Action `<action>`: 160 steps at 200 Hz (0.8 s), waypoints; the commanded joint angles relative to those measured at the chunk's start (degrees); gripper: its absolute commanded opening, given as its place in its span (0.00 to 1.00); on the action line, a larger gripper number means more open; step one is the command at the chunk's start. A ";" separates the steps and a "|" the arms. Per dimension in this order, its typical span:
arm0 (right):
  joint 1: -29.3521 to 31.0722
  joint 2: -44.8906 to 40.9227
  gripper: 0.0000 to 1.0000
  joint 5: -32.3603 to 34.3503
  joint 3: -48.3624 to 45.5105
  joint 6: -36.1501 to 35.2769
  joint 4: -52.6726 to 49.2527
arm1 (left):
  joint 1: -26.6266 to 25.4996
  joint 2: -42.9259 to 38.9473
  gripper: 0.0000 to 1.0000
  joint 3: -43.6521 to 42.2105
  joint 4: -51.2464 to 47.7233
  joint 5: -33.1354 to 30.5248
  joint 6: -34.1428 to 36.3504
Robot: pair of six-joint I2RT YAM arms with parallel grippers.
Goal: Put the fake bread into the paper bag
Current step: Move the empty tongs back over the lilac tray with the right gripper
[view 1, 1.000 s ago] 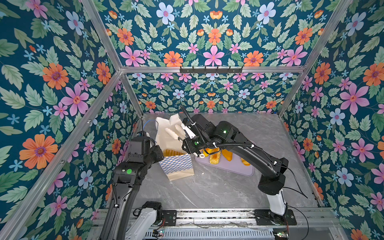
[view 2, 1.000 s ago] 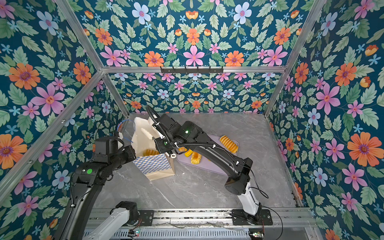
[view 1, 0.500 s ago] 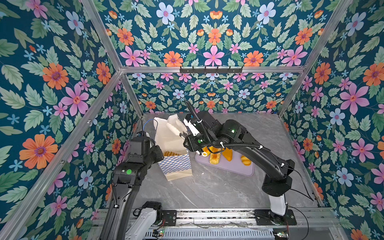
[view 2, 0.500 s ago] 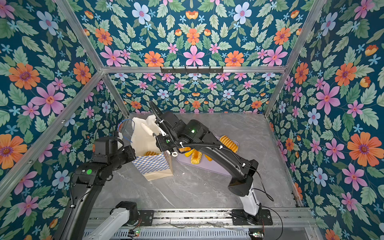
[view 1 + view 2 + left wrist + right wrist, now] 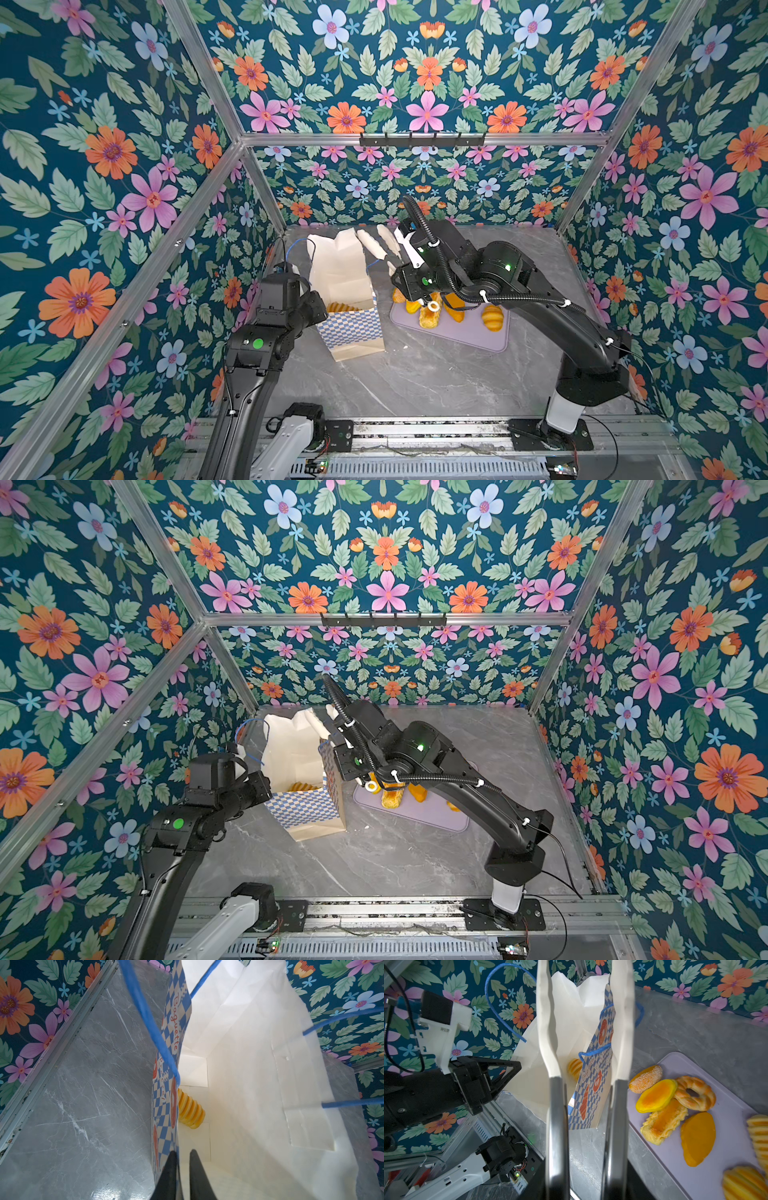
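Left fingers (image 5: 196, 1174) pinch the wall of the blue-checkered cream paper bag (image 5: 351, 332). Right fingers (image 5: 547, 1022) are spread and empty. One ridged yellow toy loaf (image 5: 190, 1110) lies inside the bag, with the other glossy orange toy breads (image 5: 430, 318) on the flat lilac tray (image 5: 473, 336) at its three o'clock.

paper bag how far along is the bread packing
Done: one ridged loaf lies at the bottom of the paper bag. In hand: nothing; the left jaws pinch the bag's wall, the right jaws stand open and empty near its rim. Left: several breads lie on the lilac tray.
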 commanded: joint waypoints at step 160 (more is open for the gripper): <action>-28.83 -38.55 0.42 -14.40 -57.80 11.57 14.18 | -0.03 0.68 0.16 1.22 -0.03 0.08 0.47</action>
